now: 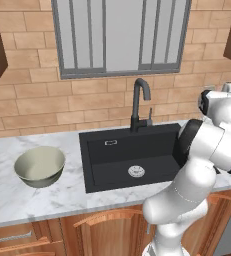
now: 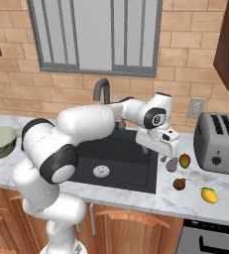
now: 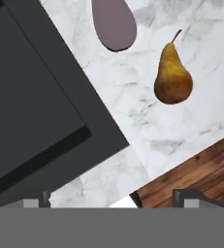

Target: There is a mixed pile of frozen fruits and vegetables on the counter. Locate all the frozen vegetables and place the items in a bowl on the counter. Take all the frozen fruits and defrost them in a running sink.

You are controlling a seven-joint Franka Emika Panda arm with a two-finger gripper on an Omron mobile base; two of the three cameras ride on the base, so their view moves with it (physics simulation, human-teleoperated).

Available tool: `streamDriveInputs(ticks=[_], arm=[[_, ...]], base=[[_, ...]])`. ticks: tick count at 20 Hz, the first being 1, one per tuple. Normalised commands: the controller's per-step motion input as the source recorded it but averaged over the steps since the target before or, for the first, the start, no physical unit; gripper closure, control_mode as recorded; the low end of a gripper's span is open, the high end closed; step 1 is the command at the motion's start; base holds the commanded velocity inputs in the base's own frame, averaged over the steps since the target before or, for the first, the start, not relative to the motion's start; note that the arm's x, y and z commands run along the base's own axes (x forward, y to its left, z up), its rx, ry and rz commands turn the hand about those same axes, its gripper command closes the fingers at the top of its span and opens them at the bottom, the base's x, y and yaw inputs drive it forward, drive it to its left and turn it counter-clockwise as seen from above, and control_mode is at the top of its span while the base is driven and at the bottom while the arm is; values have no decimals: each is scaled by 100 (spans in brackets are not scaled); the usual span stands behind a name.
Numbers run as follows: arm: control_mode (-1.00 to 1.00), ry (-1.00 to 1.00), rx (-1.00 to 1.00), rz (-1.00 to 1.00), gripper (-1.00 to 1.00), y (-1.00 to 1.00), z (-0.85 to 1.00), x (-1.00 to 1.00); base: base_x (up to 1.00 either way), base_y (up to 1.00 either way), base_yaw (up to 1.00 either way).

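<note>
Jaws spread wide, empty, above veined marble counter (image 3: 147, 126), near a smooth brown pear (image 3: 172, 77).

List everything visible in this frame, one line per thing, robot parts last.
Bowl: one, pale grey-green, on the counter left of the sink.
Sink: one, black, with a steel drain and a black tap.
Purple-grey lump: one, right of the sink.
Red-yellow-green oval: one, beside the lump.
Brown pear-shaped piece: one, nearer the counter edge.
Yellow-orange piece: one, furthest right.
Toaster: one, silver, at the wall.
Window: one, grey-framed.
Tool: one, white, open, above the pile.
</note>
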Motion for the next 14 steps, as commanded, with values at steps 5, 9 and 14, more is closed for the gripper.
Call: streamDriveInputs(ticks=[5, 9, 14], arm=[[-100, -3, -1, -4, -100, -25, -22, 32], [-100, -8, -3, 0, -100, -13, -23, 31], [-100, -4, -2, 0, -100, -26, -26, 22]], base=[[0, 0, 0], [0, 0, 0], [0, 0, 0]])
